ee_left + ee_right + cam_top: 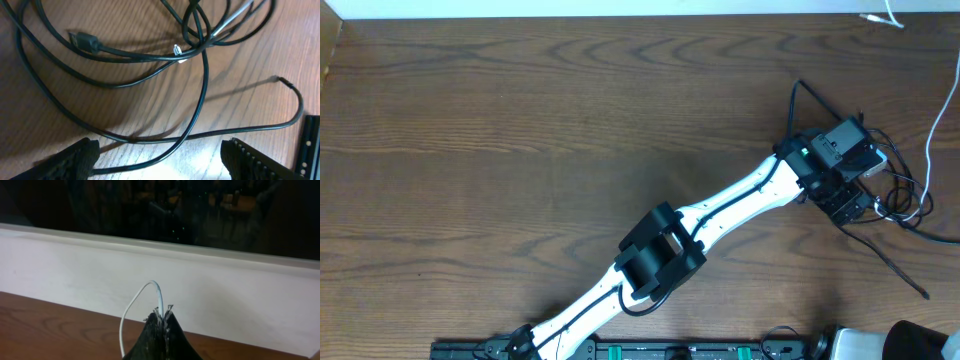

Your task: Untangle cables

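Left gripper [159,150] spread wide above loosely looped black cables [87,42] on the wooden table [260,60]; right gripper [162,311] pressed together, apparently pinching the white cable [158,292]

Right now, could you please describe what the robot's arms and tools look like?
The left arm has slim white links, bulky black joint housings and a thin black wire running along it. The left tool has two black fingers with ridged, textured faces. The right tool is black, tapering to a narrow tip.

No legible text, labels or numbers anywhere
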